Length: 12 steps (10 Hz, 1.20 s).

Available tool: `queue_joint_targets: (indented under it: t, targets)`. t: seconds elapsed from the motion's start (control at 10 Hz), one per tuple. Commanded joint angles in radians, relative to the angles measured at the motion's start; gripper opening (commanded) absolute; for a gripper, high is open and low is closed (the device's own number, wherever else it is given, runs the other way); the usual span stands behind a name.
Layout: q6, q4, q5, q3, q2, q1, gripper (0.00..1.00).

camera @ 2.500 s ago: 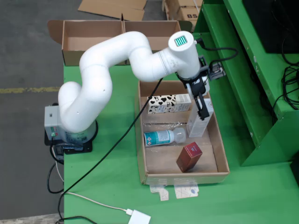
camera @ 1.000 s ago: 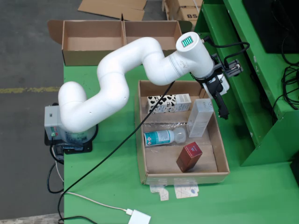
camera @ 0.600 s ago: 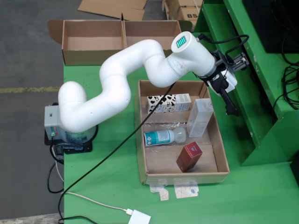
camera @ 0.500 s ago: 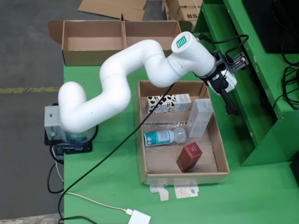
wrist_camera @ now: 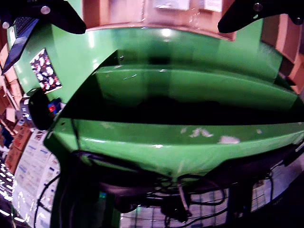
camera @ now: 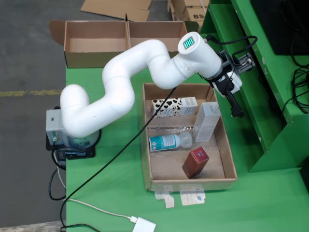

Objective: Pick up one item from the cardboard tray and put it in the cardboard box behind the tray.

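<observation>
**A:** What is laid out on the green worktop, from left to right in the fixed overhead view?

**B:** At the left, the white arm's base is mounted at the worktop's edge. Toward the middle, an open cardboard tray is placed within the arm's reach, so its contents can be taken from above. At the back, a divided cardboard box is set with its top open, ready to receive an item.

**A:** What is held in the tray?

**B:** Four items are seen. A carton with black and white cow patches is laid on its side at the rear. A clear bottle with a teal label is laid flat in the middle. A dark red box is stood toward the front. A tall white carton is leaned against the right wall.

**A:** And the claw?

**B:** The claw is carried just beyond the tray's right rear corner, tilted outward. In the riding view, its two dark fingertips are seen wide apart at the upper corners, with nothing between them; only green surfaces are faced. No item is judged to be picked up yet.
</observation>
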Motion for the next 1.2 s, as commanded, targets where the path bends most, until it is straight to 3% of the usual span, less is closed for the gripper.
queue_joint_targets:
  t: [0.0,0.4,1.1]
  targets:
    - [0.010,-0.210,0.055,0.029,0.072,0.013,1.00]
    - [0.012,-0.394,0.089,0.029,0.092,0.016,1.00]
    - [0.012,-0.422,0.098,0.029,0.073,0.000,1.00]
